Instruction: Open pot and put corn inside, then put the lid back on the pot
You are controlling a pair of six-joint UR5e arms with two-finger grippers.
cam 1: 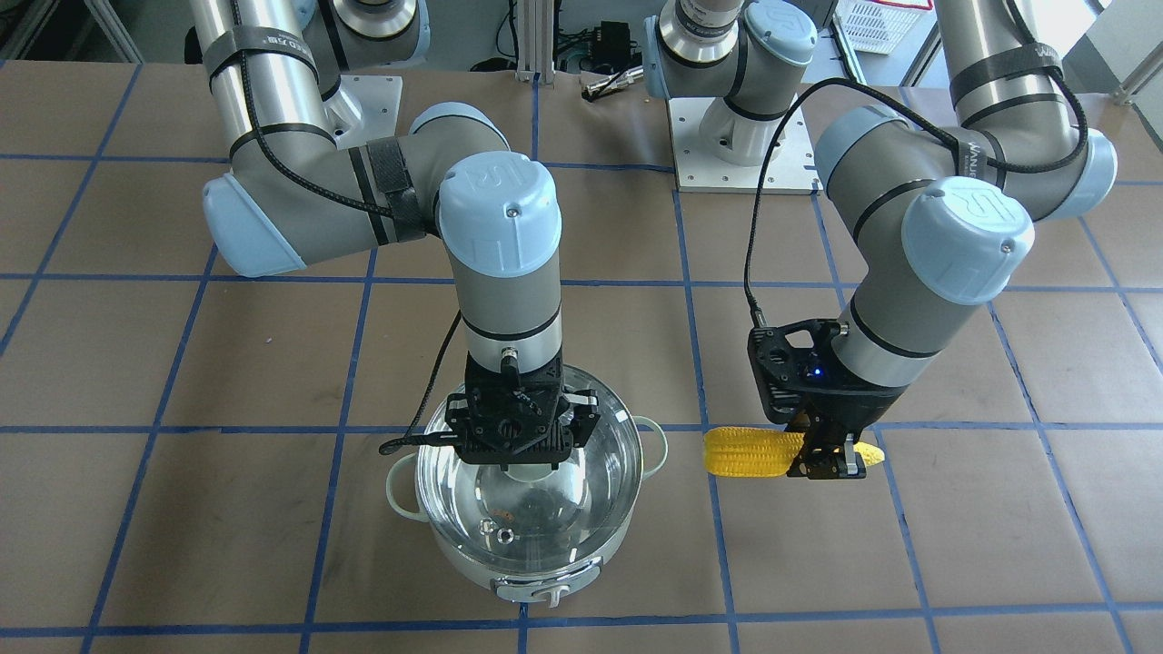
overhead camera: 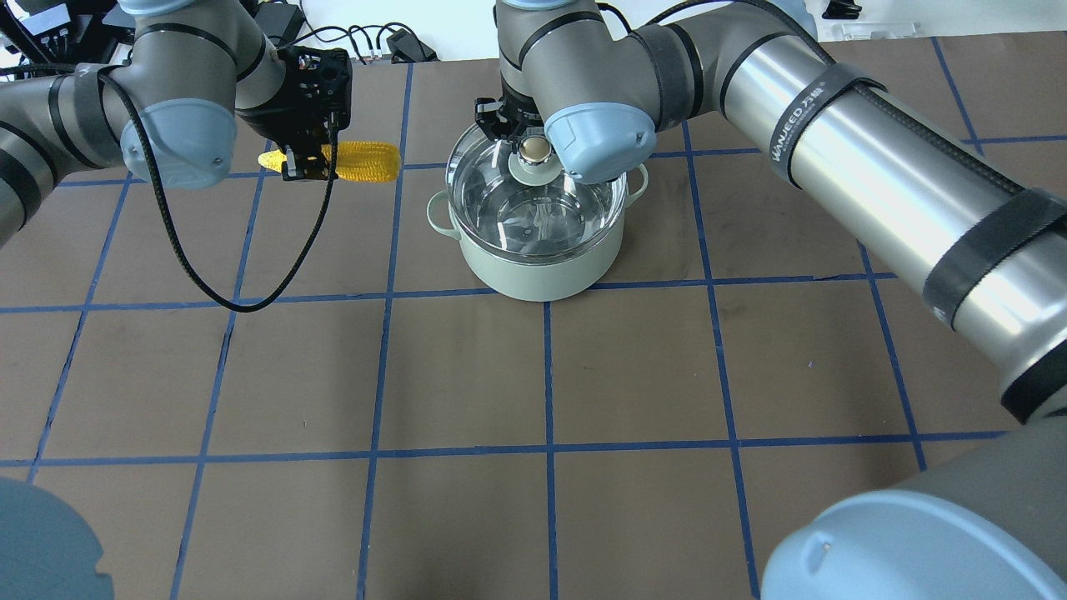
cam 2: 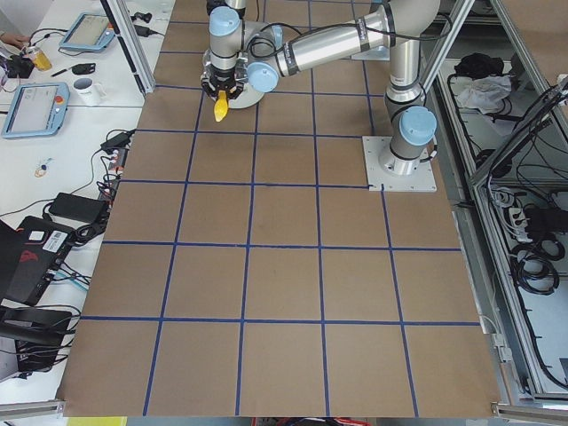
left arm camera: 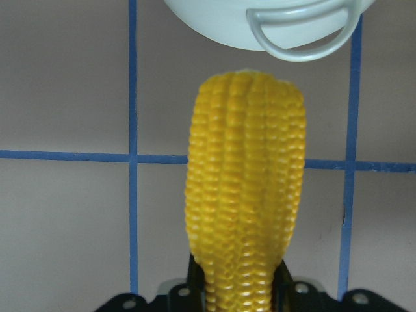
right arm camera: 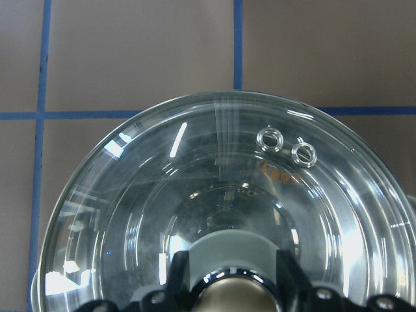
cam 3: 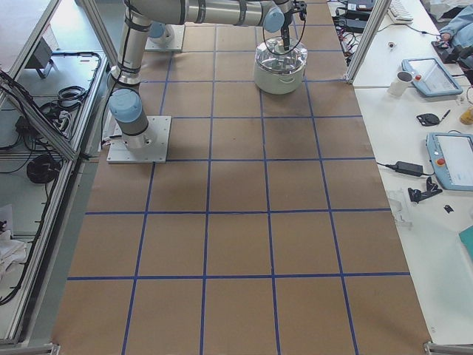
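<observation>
On the left, the left tool (overhead camera: 304, 169) is clamped on the thin end of the corn (overhead camera: 367, 161). The fat end sticks out toward the pot (overhead camera: 542, 271), close to its side handle (overhead camera: 440, 218). The corn is up off the desk (overhead camera: 467, 375). The corn looks light and stiff, and it is bumpy, so it should not slip much. Holding it at one end means it could tip.

In the middle, the pot stands on the desk, and the lid (overhead camera: 508, 212) looks like it sits on top of it.

The right tool (right arm camera: 233, 281) comes down from above. Its two fingers (right arm camera: 177, 273) look squeezed tight on the ball knob (overhead camera: 534, 150) of the lid. The lid is glass, so it is smooth, a bit heavy and can break. The knob is the best place to hold it. It should go straight up and be set down softly.
</observation>
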